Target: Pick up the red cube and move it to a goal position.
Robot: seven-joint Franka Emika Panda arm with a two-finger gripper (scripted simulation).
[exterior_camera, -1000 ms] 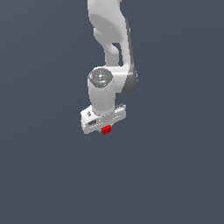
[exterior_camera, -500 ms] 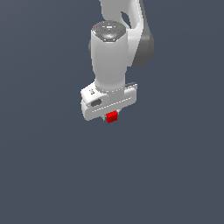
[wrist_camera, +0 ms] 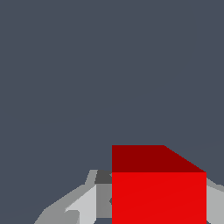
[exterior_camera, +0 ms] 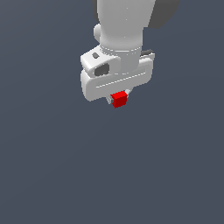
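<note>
The red cube (exterior_camera: 119, 99) is a small bright red block held just under the white hand of the arm. My gripper (exterior_camera: 118, 100) is shut on it, with the short fingers (exterior_camera: 110, 100) mostly hidden behind the cube and the hand. In the wrist view the red cube (wrist_camera: 158, 188) fills the space between the grey fingers (wrist_camera: 89, 202), one on each side of it. The cube hangs in the air, apart from any surface. No goal marker shows in either view.
The white arm (exterior_camera: 124, 26) rises above the hand and out of the frame. Everything around it is a plain dark grey background.
The arm with the cube in its gripper has come closer to the exterior camera and looms larger. The cube stays held between the fingers.
</note>
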